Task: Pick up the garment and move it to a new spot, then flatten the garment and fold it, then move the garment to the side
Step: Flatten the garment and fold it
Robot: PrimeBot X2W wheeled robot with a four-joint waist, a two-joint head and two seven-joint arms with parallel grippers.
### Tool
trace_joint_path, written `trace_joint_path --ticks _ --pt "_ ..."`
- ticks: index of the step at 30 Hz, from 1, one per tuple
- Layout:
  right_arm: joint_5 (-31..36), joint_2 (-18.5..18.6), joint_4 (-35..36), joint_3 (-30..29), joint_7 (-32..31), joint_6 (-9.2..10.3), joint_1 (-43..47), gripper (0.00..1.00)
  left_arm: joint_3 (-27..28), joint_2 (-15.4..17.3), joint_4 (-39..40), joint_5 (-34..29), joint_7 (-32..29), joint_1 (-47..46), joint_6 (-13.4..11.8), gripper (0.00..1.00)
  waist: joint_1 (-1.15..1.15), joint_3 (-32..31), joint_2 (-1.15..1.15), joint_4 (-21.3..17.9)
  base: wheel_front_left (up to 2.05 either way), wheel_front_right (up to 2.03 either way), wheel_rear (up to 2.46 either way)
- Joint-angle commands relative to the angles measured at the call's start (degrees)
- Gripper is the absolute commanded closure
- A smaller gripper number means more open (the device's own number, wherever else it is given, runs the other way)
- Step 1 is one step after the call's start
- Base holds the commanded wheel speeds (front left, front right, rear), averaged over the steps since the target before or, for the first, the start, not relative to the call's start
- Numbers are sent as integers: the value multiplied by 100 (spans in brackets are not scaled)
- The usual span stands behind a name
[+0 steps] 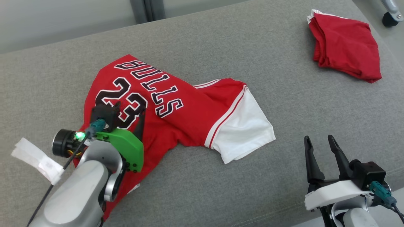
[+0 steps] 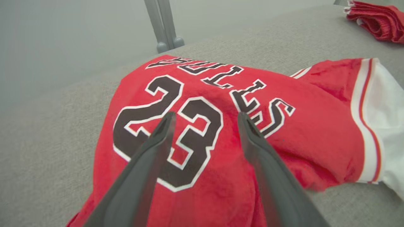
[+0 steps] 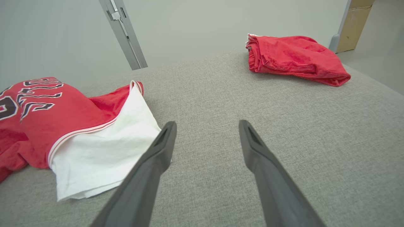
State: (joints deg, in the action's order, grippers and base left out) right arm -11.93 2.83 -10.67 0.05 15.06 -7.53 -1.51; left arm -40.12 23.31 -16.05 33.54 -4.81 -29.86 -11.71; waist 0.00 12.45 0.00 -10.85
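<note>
Garment: the red jersey [image 1: 189, 110] lies rumpled on the left-middle of the grey surface [image 1: 221, 195], number and lettering facing up. Nothing holds it.
Left gripper [image 2: 205, 121]: spread wide and empty, poised over the black "23". Whether its tips touch the cloth, I cannot tell.
Right gripper [image 1: 318, 140]: spread and empty, over bare surface just beside the white sleeve [image 1: 243, 132].
Step in hand: most likely the flattening, since the jersey is down but bunched and twisted.
How to do it well: take edges, not the middle. Pinch a hem corner with your left gripper and the white sleeve's edge with your right, catching a single layer if you can. Then draw them apart low over the surface until the ridges go.
Watch for: layers tucked under the body near your left arm. A pull there may drag the whole heap instead of opening it.
Jersey cloth: soft, slightly napped knit that looks limp and holds loose folds. The bold print looks flat, and the red-and-white trim marks the seams.
Surface: coarse grey weave that looks grippy, so the cloth will likely drag rather than slide.
Other garment [image 1: 345, 47]: red, folded, well apart at the far right. Leave it alone.
</note>
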Motion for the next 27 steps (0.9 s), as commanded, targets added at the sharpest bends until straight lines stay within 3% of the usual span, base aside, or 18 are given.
trace_joint_path --ticks 1,10,11,12,27 --pt "67 12 9 -4 15 9 14 0 43 54 -19 76 -71 83 -45 0 0 18 0 90 0 0 0" --pt "147 12 18 127 15 9 -224 0 -23 -310 -845 334 -324 -357 233 0 0 247 0 119 0 0 0" --pt "149 14 20 158 15 9 -258 0 -52 -322 -1046 271 -337 -456 246 53 0 277 0 88 0 0 0" --pt "155 13 25 168 15 9 -265 0 -91 -321 -1181 222 -335 -539 276 100 0 297 0 61 0 0 0" --pt "150 12 55 62 15 9 -249 0 -233 -71 -2494 -419 754 -1778 740 100 0 471 0 -108 0 0 0"
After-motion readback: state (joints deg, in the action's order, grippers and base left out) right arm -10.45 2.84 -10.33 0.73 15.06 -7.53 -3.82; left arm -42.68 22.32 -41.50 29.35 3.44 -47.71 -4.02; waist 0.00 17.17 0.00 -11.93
